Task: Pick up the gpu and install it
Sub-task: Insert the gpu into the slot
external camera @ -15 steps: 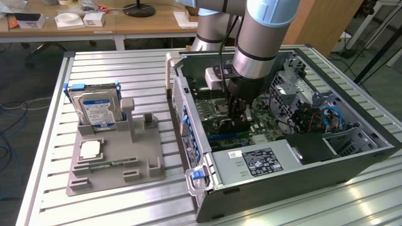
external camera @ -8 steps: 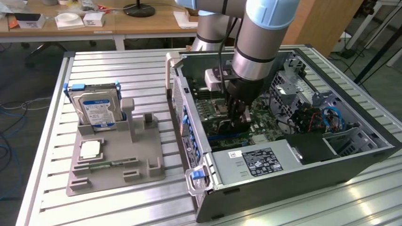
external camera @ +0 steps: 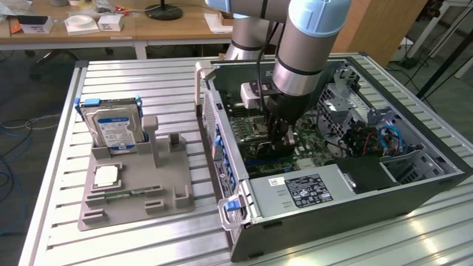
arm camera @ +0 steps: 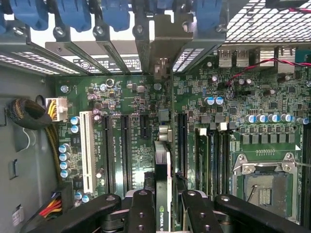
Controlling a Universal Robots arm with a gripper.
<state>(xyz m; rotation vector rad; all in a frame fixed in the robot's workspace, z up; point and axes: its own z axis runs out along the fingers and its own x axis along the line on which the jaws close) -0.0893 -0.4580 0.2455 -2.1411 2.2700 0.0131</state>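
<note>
Now gripper (arm camera: 163, 204) clamping gpu (arm camera: 163, 182) edge-on between fingers (arm camera: 141, 208), card hanging just above motherboard (arm camera: 121, 97), long axis running along slots, bracket toward case rear.

A green-and-white logo mark shows on the gpu (arm camera: 164, 194); other labels are unreadable.

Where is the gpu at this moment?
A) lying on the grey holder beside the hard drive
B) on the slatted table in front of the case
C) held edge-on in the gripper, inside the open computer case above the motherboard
C: the gripper grips the gpu edge-on over the motherboard, inside the computer case.
</note>
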